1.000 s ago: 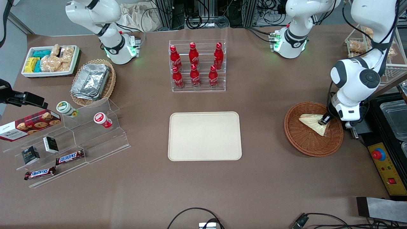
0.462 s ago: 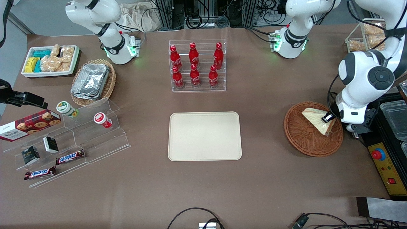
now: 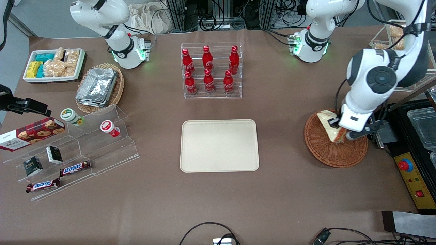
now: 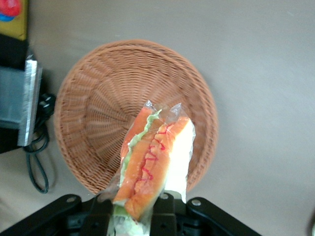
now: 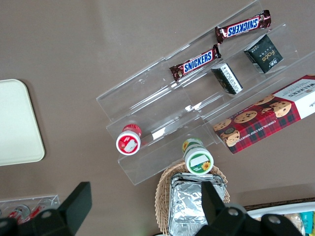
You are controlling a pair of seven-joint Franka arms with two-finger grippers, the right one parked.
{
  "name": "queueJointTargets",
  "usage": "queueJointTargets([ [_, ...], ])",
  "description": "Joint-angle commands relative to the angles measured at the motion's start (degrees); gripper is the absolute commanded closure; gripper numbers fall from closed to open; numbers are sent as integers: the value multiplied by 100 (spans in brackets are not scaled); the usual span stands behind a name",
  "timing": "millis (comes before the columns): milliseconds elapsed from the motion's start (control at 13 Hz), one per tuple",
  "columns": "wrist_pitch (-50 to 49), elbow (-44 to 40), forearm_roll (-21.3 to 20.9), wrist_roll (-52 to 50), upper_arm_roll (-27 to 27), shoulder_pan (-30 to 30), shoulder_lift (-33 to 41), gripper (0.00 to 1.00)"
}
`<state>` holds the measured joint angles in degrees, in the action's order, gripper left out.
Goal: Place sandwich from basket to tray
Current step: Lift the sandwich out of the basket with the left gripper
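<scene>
The tray [image 3: 219,145] sits bare in the middle of the surface, waiting, and well off toward the working arm's end the gripper [image 3: 340,131] is closed on the sandwich [image 3: 329,127], holding it up above the basket [image 3: 327,151]. So the lifting step is in hand, and I think the next move is to carry the sandwich sideways to the tray and lower it there. The arm covers part of the sandwich, so where the fingers pinch it is hard to see

Left gripper [image 3: 337,131] apparently clamped (fingers [image 4: 165,216] mostly hidden), arm bent.
</scene>
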<state>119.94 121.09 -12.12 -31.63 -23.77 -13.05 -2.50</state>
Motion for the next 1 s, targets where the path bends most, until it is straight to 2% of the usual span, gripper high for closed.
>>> queueJointTargets([
  [0,-190,-50,-98,245,-416,-39,180,85],
  [462,-173,-199,-36,-115,-1331,-39,137,85],
  [923,-120,-682,-107,-353,-1956,65,-391,84],
])
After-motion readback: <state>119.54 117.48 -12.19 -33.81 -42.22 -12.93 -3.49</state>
